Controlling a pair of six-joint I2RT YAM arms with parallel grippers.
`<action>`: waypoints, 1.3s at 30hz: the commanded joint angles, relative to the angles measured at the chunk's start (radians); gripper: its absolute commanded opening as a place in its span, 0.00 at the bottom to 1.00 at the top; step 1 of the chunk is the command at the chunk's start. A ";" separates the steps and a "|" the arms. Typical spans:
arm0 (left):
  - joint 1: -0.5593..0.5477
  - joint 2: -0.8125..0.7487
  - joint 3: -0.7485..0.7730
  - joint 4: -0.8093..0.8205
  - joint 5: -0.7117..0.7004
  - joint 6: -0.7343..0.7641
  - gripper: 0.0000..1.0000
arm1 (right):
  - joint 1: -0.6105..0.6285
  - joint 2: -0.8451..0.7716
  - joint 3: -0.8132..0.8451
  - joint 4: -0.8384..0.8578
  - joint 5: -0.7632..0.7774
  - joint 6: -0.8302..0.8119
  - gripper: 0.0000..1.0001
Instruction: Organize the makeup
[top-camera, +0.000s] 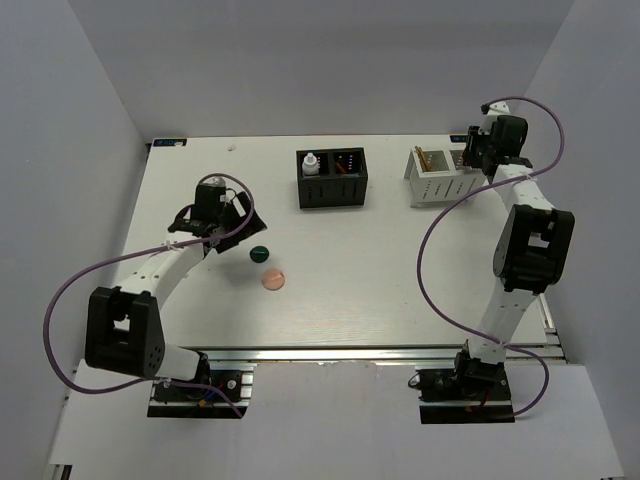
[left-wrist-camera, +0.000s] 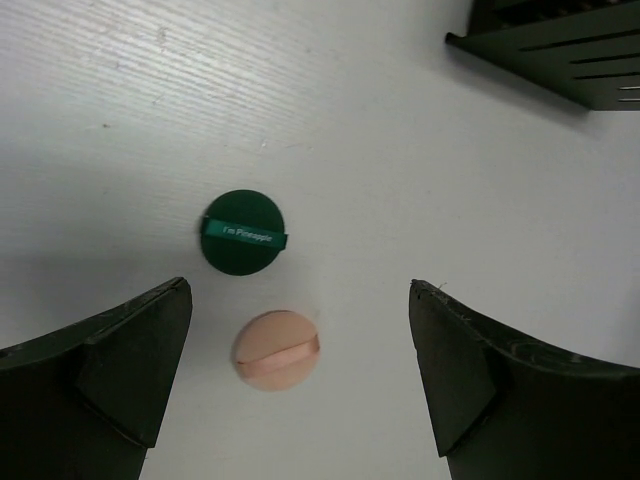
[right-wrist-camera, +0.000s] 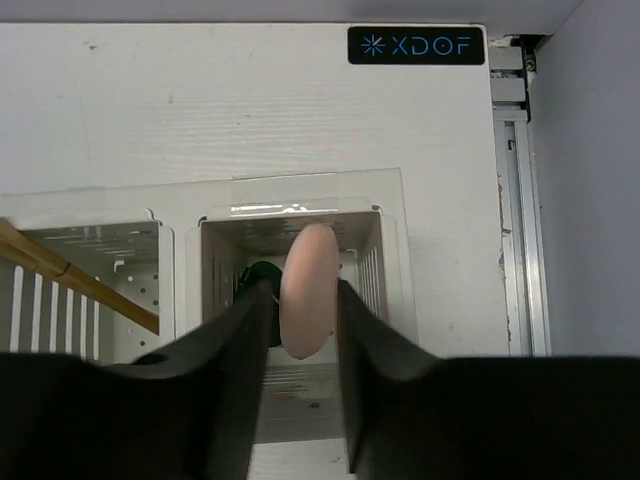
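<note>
Worktop (top-camera: 400, 300): white, with both arms bolted at its near edge.

Black two-compartment box (top-camera: 333, 197) is set at the middle of the far edge. A white bottle (top-camera: 311, 163) is seen upright in its left compartment and thin dark/red pencils (top-camera: 348, 163) in its right.

White slotted box (top-camera: 440, 190) is placed toward the far right corner, with thin tan sticks (top-camera: 423, 158) leaned in its left compartment.

Right gripper (right-wrist-camera: 305, 285) is held over that box's right compartment. A pink disc (right-wrist-camera: 306, 260) is seen on edge between its fingers; whether it is pinched or loose cannot be told.

Left gripper (left-wrist-camera: 300, 288) is spread wide above the dark green disc (left-wrist-camera: 244, 233) and the second pink disc (left-wrist-camera: 277, 350). Both are laid flat left of the worktop's middle, just beside each other and not touching.
</note>
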 joint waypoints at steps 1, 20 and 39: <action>0.005 0.017 0.010 -0.063 -0.061 0.040 0.98 | -0.001 -0.025 0.030 0.066 0.000 -0.027 0.43; -0.079 0.345 0.174 -0.167 -0.167 0.103 0.73 | -0.026 -0.269 -0.109 0.052 -0.112 0.150 0.60; -0.079 0.424 0.147 -0.079 -0.104 0.088 0.18 | 0.044 -0.529 -0.345 0.064 -0.650 0.056 0.60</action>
